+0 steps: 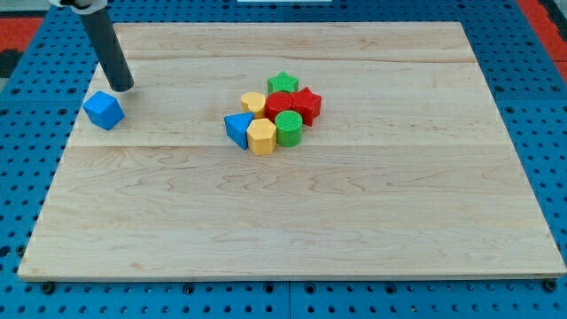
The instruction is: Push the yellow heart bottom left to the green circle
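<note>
my tip (125,88) is near the view's top left corner of the wooden surface (310,221). it is the end of a dark rod (104,40) that leans a little toward the view's left as it goes up. the arm has no hand that can go wide or narrow, only this rod, and it holds nothing. just below my tip and a bit to the view's left sits a blue block (104,110) with many flat sides. it is very near my tip, but i cannot tell if they touch. all the other blocks are well apart from my tip, off to the view's right and a little lower, packed in one bunch near the middle of the surface. the first one from my tip is a blue triangle (237,129) on the left edge of the bunch. next comes the yellow heart (253,102), a bit higher up, close above the blue triangle. below the heart is a yellow hexagon (261,136), pressed against the blue triangle. then comes a green star (283,84) at the top of the bunch, with a red block (280,105) under it, right beside the yellow heart. i cannot make out the shape of the red block. under the red block is the green circle (288,128), touching the yellow hexagon on its left. so the yellow heart sits up and to the left of the green circle, and the yellow hexagon sits at the circle's lower left. farthest from my tip is a red star (306,104), on the right edge of the bunch.
</note>
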Tool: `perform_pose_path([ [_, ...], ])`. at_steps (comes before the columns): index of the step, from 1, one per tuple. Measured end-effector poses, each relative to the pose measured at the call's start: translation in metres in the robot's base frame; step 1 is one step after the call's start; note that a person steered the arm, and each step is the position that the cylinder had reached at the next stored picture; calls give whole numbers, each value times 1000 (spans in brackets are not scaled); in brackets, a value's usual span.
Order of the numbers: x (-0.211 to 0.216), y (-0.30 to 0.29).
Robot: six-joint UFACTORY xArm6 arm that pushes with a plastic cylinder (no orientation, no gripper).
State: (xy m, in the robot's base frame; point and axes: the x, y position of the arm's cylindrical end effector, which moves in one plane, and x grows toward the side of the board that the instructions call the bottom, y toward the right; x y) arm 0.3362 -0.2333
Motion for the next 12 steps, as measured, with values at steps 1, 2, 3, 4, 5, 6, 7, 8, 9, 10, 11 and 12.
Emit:
perform_pose_path([
  [1, -1, 0],
  [2, -2, 6],
  [3, -11, 9],
  [4, -27, 55],
  [5, -42, 81],
  [6, -42, 86],
  [7, -42, 86],
  [8, -36, 87],
  [9, -20, 88],
  [10, -5, 97],
  [11, 10, 114],
  [12, 28, 145],
])
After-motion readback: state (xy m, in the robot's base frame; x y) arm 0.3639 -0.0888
